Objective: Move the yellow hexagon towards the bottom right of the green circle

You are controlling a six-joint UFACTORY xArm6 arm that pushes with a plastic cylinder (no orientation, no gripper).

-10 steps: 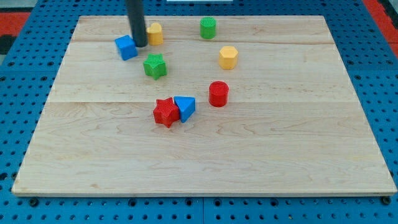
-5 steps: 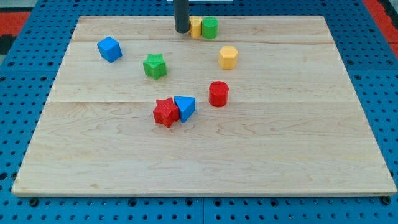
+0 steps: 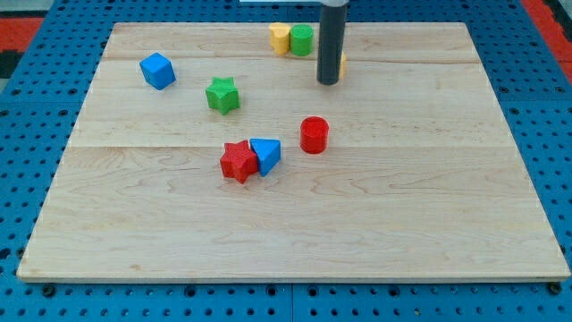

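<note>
We see a pale wooden desk [image 3: 295, 224] with smooth grain, and a matt dark rod [image 3: 331, 45]; our ridged red star [image 3: 238, 162] looks plastic.

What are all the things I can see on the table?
Wooden board: one, light wood, fills most of the view.
Blue cube: one, upper left.
Green star: one, right of the blue cube.
Yellow block: one, top centre, touching the green circle.
Green circle: one, top centre.
Yellow hexagon: one, mostly hidden behind the rod.
Red cylinder: one, centre.
Red star: one, centre, touching the blue triangle.
Blue triangle: one, centre.
Blue pegboard: surrounds the board.
My tip: one dark rod, over the yellow hexagon.
</note>
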